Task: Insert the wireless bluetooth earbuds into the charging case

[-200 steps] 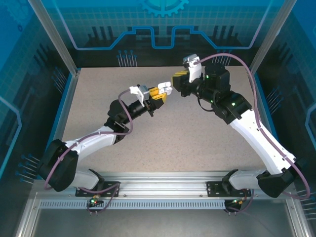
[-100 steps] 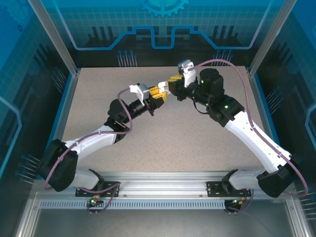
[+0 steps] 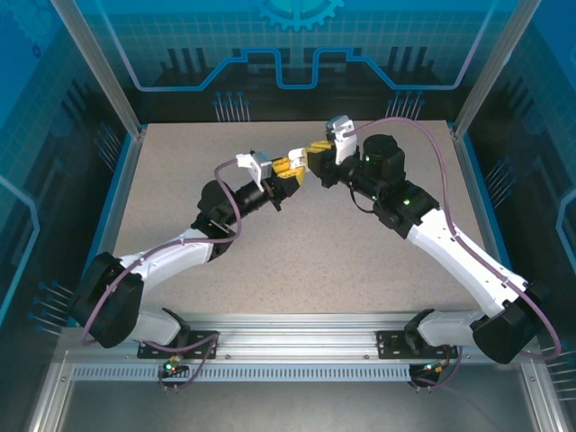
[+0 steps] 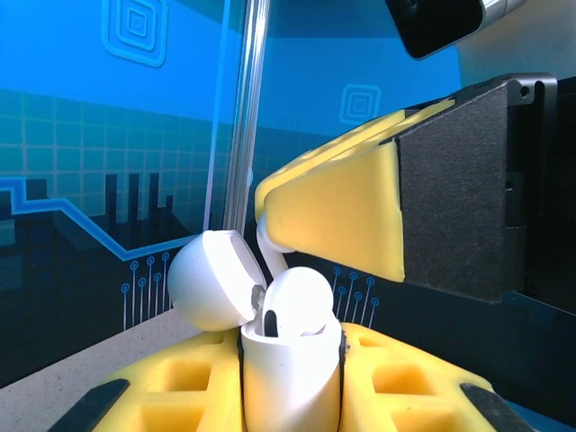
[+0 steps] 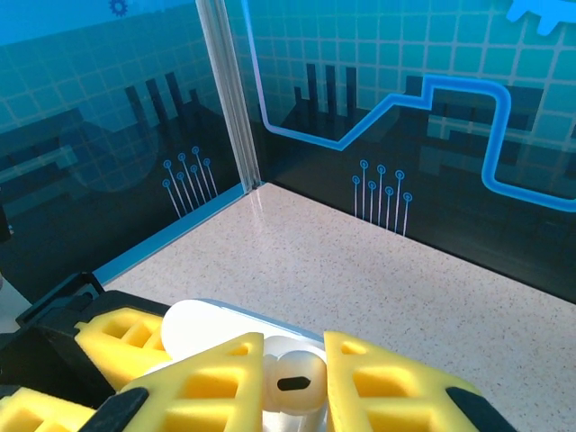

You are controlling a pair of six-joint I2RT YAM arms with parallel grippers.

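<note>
Above the far middle of the desk (image 3: 360, 261), the two arms meet tip to tip. The left arm (image 3: 180, 252) reaches in from the near left and the right arm (image 3: 450, 247) from the near right, and both sets of jaws are held up off the speckled surface. The left jaws are clenched on a white charging case (image 4: 288, 387), which stands upright between their yellow pads (image 4: 175, 396). Its rounded lid (image 4: 211, 281) is swung open and tipped back to the left in the left wrist view. A white earbud (image 4: 299, 301) sits in the mouth of the case, its rounded head rising above the rim just right of the lid. The right jaws come in over it from the upper right of that view, with a yellow, black-backed finger just above the earbud. A thin white piece shows between that finger and the lid, and I cannot tell what it belongs to. In the right wrist view the earbud lies between the two yellow fingers (image 5: 387, 387) of the right jaws, which are closed in on it and grasping it, a small dark oval slot facing the camera. The open lid is just behind and to the left there, with the left jaws' yellow pads and black frame further left. Past them lie bare desk, a metal corner post (image 5: 225, 90) and blue printed walls.
</note>
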